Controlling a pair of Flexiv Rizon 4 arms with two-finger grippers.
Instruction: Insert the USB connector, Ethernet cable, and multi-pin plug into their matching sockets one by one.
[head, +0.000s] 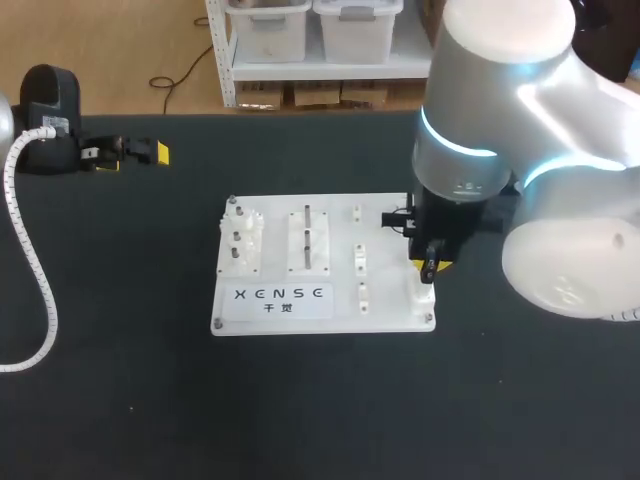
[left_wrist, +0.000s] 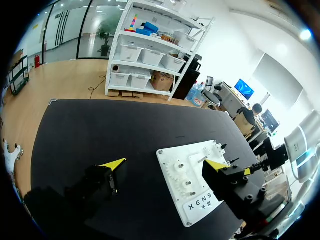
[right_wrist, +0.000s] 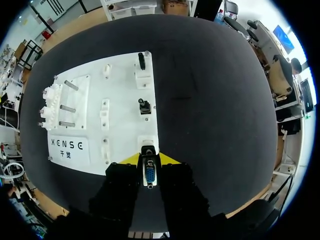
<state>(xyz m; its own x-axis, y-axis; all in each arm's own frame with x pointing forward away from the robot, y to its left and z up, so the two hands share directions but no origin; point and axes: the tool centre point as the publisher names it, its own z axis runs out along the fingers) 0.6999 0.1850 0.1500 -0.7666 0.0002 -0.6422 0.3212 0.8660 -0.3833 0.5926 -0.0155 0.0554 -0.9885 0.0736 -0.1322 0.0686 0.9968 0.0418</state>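
The white board (head: 320, 300) is seen lying flat at the middle of the black worktop (head: 150, 380), and all the action is found at its 4 o'clock corner. There the right pincer (head: 430, 266) is held straight down over the board, its arm brought in from 3 o'clock. From the right wrist the picture is clear: the right pincer (right_wrist: 149, 160) is clamped on the multi-pin plug (right_wrist: 149, 176), which is pinched from both sides between the yellow tips, its blue face turned up toward the camera. The plug's far end is placed right against the white socket block (right_wrist: 148, 141) just ahead of the fingers; whether it is seated cannot be told. Further ahead along the same edge of the board, two dark pieces (right_wrist: 144, 106) are seen on their own white blocks, one beyond the other. At the board's 9 o'clock side a cluster of white gear pegs (head: 243, 240) is stood upright. Well away, at 10 o'clock on the worktop, the left pincer (head: 130, 152) is parked well up in the air; in its own wrist view the left pincer (left_wrist: 165, 165) is spread wide with nothing held between its fingers (left_wrist: 112, 164), the board being seen ahead of it.
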